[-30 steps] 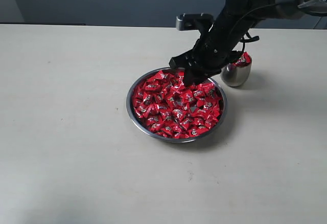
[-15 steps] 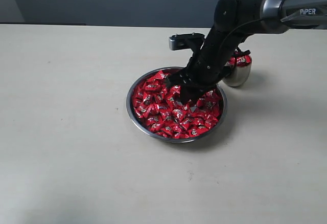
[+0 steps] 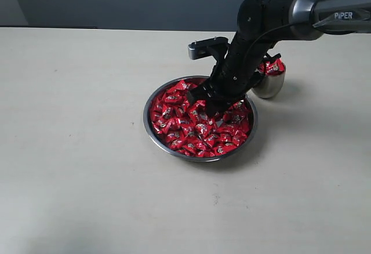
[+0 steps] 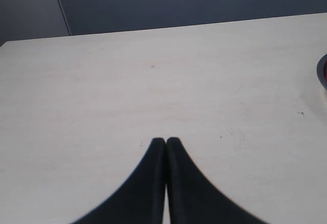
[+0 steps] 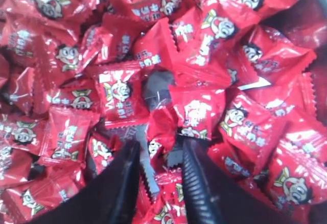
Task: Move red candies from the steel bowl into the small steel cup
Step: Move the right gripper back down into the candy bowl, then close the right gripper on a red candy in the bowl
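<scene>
Right claw [image 3: 206, 106] has sunk from above the bowl's rim toward the candy pile, its arm swung lower across the bowl.

You see its jaws partly apart, tips just above the red candies [image 3: 185, 129]; one wrapper edge lies between them, nothing clamped yet. The steel bowl [image 3: 146, 115] sits mid-tabletop [image 3: 87, 149], heaped full. The small steel cup [image 3: 269, 84] stands just beside its rim, behind the arm, with candies already showing at its mouth. Your left claw [image 4: 166, 142] is closed and empty over bare tabletop. Closing here may pinch only a crinkled edge, or several wrappers, so candies could slip on the lift. The arm could also nudge the nearby cup.
</scene>
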